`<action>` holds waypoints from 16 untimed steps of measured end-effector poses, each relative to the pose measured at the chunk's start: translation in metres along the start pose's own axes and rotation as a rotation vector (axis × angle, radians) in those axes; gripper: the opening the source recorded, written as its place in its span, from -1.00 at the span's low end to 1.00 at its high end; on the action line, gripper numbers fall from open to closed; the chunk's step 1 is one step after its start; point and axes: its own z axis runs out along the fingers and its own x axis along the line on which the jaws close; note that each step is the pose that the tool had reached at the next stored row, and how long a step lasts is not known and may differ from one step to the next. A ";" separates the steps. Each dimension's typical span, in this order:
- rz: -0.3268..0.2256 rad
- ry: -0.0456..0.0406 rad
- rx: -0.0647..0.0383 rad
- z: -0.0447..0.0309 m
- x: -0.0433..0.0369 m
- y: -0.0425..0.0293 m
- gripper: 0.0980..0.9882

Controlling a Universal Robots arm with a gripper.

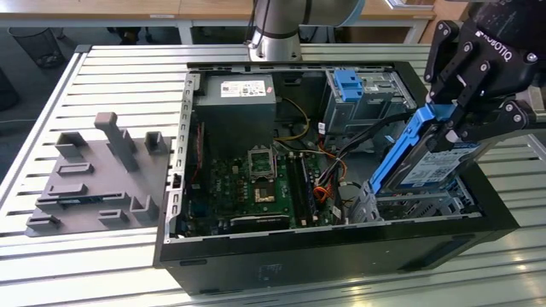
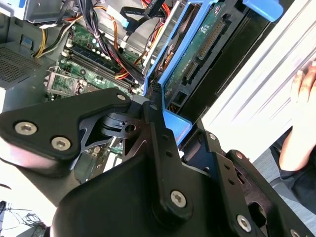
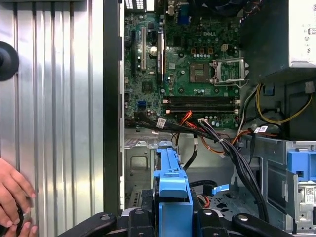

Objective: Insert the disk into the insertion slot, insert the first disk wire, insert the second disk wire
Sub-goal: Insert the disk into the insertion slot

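In the exterior view my gripper (image 1: 449,131) hangs over the right end of the open computer case, shut on the disk (image 1: 431,160). The disk is a silver drive in a bright blue carrier. It stands steeply tilted, and its lower end sits at the perforated metal insertion slot (image 1: 422,206) in the case's near right corner. The second wrist view shows the disk's green circuit board (image 2: 200,44) and blue carrier between my black fingers (image 2: 155,106). In the first wrist view the carrier's blue edge (image 3: 170,185) points down toward the slot's metal floor (image 3: 140,163).
A bundle of black, orange and red wires (image 1: 341,160) runs beside the slot. Behind it stands a taller grey cage with a blue latch (image 1: 350,86). The motherboard (image 1: 265,179) covers part of the case floor. A grey fixture plate (image 1: 85,185) lies at the exterior view's left. A person's hand (image 3: 12,197) rests on the slatted table.
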 end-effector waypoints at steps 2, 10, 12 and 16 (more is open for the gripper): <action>0.000 0.0001 0.000 0.0012 0.0001 0.0000 -0.40; 0.000 -0.0002 0.000 0.0076 0.0002 0.0000 -0.40; 0.000 -0.0002 0.000 0.0095 0.0003 0.0000 -0.40; 0.000 -0.0002 0.000 0.0134 0.0004 -0.0001 -0.40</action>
